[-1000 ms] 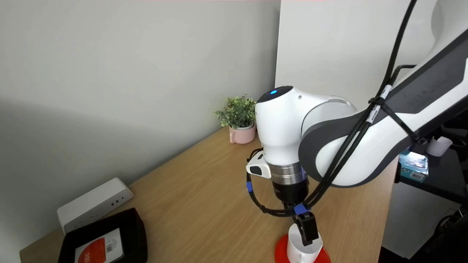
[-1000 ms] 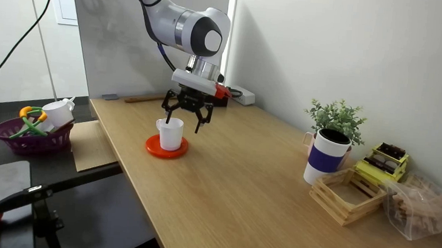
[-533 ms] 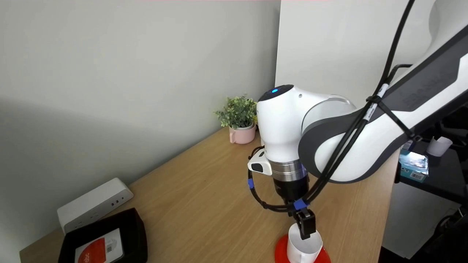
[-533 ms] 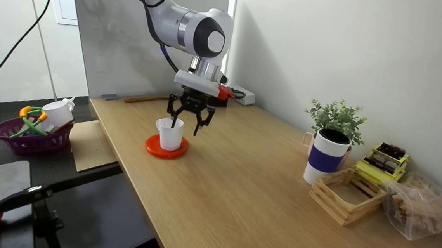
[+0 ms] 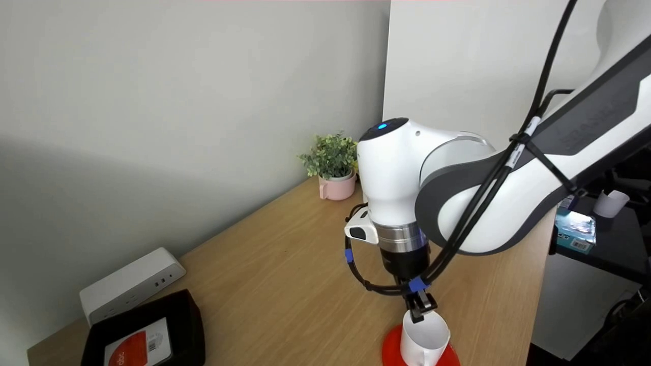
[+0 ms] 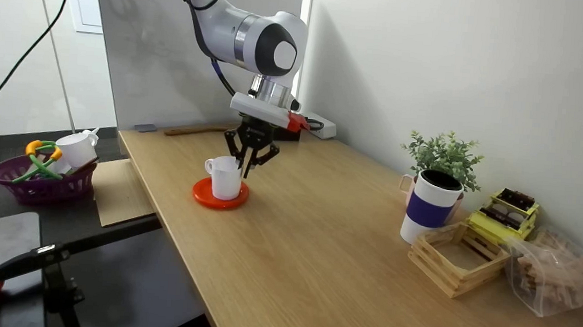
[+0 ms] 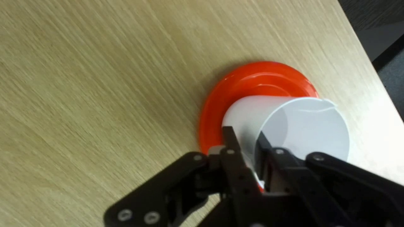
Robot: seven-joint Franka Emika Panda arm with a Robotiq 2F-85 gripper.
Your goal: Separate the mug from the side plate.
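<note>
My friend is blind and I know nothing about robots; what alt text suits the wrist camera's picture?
A white mug on a red side plate, with a robot's dark gripper at the mug's rim: one finger over the opening, the other outside. Whether it grips the mug is unclear. Beneath lies a wood-grain tabletop.

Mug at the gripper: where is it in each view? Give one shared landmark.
In an exterior view: mug at the bottom edge, right of center.
In an exterior view: mug left of center, just below mid-height.
Wrist view: mug right of center, partly behind the gripper.
Shared landmark: the red plate beneath the mug.
</note>
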